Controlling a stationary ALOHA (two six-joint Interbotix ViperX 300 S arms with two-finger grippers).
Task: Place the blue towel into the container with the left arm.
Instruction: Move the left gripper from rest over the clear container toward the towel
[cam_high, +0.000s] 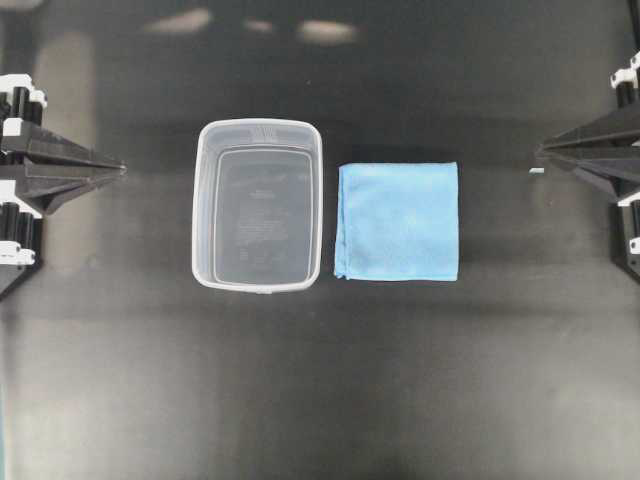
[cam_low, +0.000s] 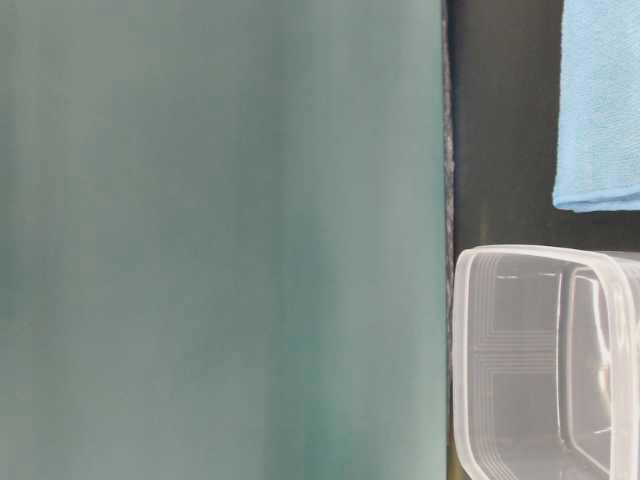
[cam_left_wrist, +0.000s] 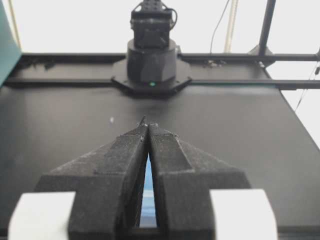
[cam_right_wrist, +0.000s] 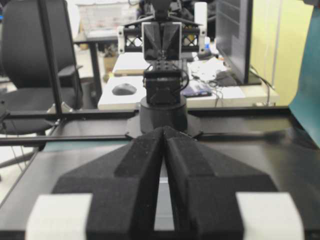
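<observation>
The light-blue folded towel lies flat on the black table, just right of the clear plastic container, which stands empty with a narrow gap between them. Both also show in the table-level view: the towel and the container's rim. My left gripper is shut and empty at the left edge, well clear of the container; in its wrist view the fingertips meet and a blue sliver shows between the fingers. My right gripper is shut and empty at the right edge, a short way from the towel; in its wrist view the tips touch.
A teal wall fills most of the table-level view. Each wrist view faces the opposite arm's base across the black table. A small white scrap lies by the right gripper's tip.
</observation>
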